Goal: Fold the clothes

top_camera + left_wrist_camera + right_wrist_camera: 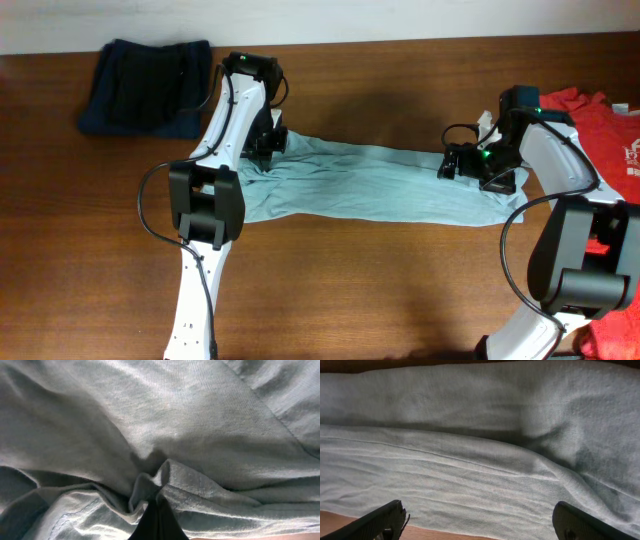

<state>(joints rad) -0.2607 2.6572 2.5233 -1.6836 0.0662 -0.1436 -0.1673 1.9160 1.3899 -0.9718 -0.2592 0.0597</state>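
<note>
Left gripper (157, 508) pinches a ridge of pale grey-blue cotton T-shirt (380, 185); right gripper (479, 519) spread wide, empty. Risk: one-sided lift bunches it; thin pinch may slip.

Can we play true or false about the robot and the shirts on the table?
1. The left gripper is shut on the pale blue T-shirt. True.
2. The right gripper is pinching that shirt too. False: it is open, with its fingers spread above the cloth.
3. The dark navy garment lies on top of the blue T-shirt. False: it lies apart, at the far left corner of the table.
4. A red T-shirt lies by the right arm. True.
</note>
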